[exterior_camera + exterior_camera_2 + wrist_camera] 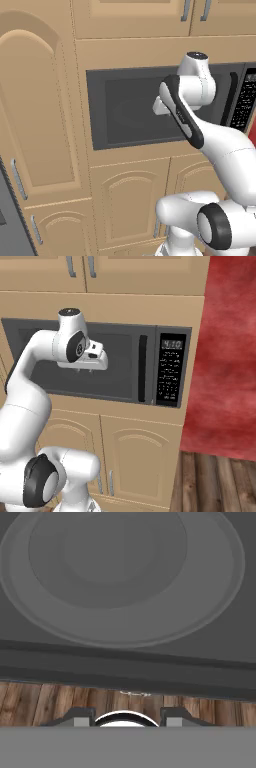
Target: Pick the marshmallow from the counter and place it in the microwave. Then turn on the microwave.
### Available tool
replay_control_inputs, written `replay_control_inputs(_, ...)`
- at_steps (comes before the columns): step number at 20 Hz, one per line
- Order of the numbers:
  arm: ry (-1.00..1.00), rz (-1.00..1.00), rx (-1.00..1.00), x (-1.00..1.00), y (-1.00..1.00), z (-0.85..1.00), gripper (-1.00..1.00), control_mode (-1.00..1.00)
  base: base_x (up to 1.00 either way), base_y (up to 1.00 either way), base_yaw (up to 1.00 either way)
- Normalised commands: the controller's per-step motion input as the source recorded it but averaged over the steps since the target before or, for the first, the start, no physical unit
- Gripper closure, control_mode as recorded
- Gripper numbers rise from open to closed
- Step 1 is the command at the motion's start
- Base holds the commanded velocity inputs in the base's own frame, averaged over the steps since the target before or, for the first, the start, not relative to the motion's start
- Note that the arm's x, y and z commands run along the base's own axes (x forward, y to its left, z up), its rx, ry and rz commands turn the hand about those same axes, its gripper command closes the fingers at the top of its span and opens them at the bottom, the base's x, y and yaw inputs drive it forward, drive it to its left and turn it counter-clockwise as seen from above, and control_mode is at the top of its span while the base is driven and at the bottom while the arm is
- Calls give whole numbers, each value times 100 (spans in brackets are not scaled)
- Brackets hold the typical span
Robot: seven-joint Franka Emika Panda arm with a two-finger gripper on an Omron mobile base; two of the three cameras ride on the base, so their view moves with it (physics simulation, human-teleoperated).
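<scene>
The dark grey microwave (pixel 125 117) (pixel 120 388) is built into tan cabinetry, with its black handle (pixel 142 368) and button panel (pixel 170 373) on the right. My gripper (pixel 84 371) hangs in front of the dark window, fingers pointing down. In the hand view the gripper (pixel 127 722) is open and empty, with the white rounded shape of my own base seen far below between the tips. Beyond it lies the round grey turntable (pixel 120 577), bare, then the microwave's front ledge (pixel 125 667). The counter is out of view.
Tan cabinet doors (pixel 140 456) sit below the microwave and a tall arched cabinet (pixel 40 125) stands to its left. A red wall (pixel 230 356) and wooden floor (pixel 215 481) lie to the right. My own arm crosses the window.
</scene>
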Motion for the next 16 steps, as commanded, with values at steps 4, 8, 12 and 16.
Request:
replay_control_inputs(4, -5, 0, 0, -12, -3, 0, -100, -100, 0, 0, 0)
replay_control_inputs(8, -12, 0, 0, -34, -25, 0, -100, -100, 0, 0, 0)
replay_control_inputs(12, -15, 0, 0, -36, -35, 0, -100, -100, 0, 0, 0)
replay_control_inputs(16, -12, 0, 1, -24, -39, 0, -100, -100, 0, 0, 0)
